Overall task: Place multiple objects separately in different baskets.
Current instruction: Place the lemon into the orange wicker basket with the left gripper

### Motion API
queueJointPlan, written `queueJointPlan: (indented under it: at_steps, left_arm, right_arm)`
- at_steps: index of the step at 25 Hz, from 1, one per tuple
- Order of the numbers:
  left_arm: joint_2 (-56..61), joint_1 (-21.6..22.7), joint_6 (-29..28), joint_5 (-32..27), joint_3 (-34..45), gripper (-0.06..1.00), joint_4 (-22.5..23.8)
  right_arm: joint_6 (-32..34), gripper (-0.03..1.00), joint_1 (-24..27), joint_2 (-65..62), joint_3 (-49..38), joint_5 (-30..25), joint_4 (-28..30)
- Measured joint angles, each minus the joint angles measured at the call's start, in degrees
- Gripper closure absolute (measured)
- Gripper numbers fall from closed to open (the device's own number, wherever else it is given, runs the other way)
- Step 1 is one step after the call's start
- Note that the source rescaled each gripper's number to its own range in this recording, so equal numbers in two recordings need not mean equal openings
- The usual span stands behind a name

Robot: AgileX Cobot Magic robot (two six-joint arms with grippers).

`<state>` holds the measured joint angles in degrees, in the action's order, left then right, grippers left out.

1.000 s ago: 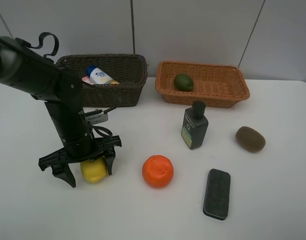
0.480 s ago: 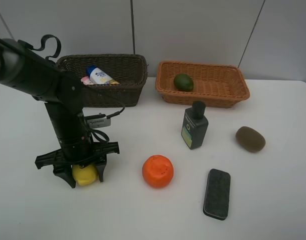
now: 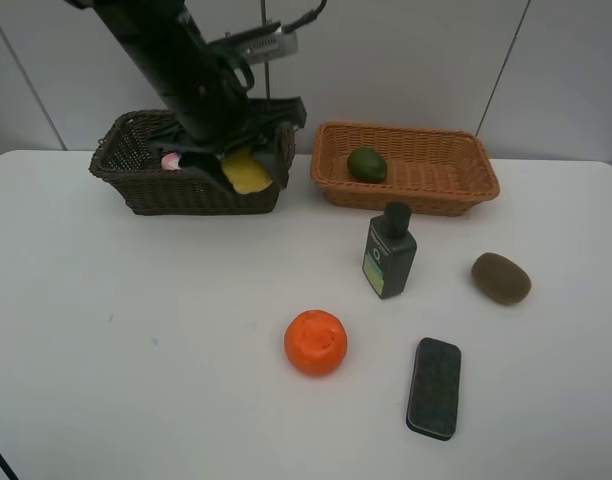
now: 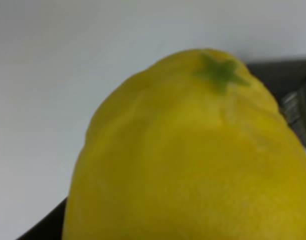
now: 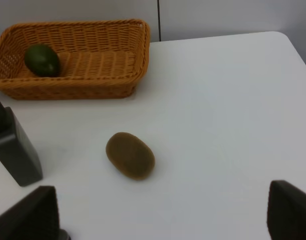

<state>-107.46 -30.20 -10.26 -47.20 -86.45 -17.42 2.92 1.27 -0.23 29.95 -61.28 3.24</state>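
Right now the left hand [image 3: 248,166] is pinching the yellow fruit [image 3: 247,177] between its two fingers, held up off the surface [image 3: 136,330] at the right end of the dark brown basket [image 3: 136,192]. From where I stand I cannot tell whether the fruit hangs inside the rim or just in front of it. In the left wrist view the fruit [image 4: 193,160] fills nearly everything, so the grip looks deep and snug, which would suit a round, slippery thing.

Something pink [image 3: 170,160] lies in the dark basket, while a green fruit [image 3: 367,164] sits alone in the light orange-tan basket [image 3: 416,206] just to the right. Going by that sorting, I'd guess the yellow fruit belongs in the tan one, so the arm has a short carry to the right ahead.

Waiting on the surface are the dark green bottle [image 3: 389,252], standing upright near the tan basket, the brown fruit [image 3: 501,277] far right, the orange fruit [image 3: 315,342] and the flat dark block [image 3: 434,387] nearest me.

The right hand [image 5: 163,215] has its fingers spread wide with nothing between them, looking down toward the brown fruit [image 5: 130,155], a sensible next pick for that side.
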Motion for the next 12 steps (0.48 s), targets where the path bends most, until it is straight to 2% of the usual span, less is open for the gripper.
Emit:
queueJointPlan:
  at_steps: [2, 3, 10, 11, 12]
  left_arm:
    - [-3.3, 0.0, 3.2, 2.2, -7.4, 0.38, -0.7]
    - [-3.3, 0.0, 3.2, 2.2, -7.4, 0.38, -0.7]
    - [-24.4, 0.0, 10.3, 6.4, -31.6, 0.38, -1.6]
    - [-26.9, 0.0, 11.3, 6.6, -34.5, 0.38, -1.6]
    - [-29.6, 0.0, 12.3, 6.7, -37.3, 0.33, -1.6]
  right_arm:
    - [0.0, -0.01, 0.0, 0.0, 0.0, 0.0, 0.0]
    - [0.0, -0.01, 0.0, 0.0, 0.0, 0.0, 0.0]
    - [0.0, -0.01, 0.0, 0.0, 0.0, 0.0, 0.0]
    - [0.0, -0.01, 0.0, 0.0, 0.0, 0.0, 0.0]
    - [0.0, -0.01, 0.0, 0.0, 0.0, 0.0, 0.0]
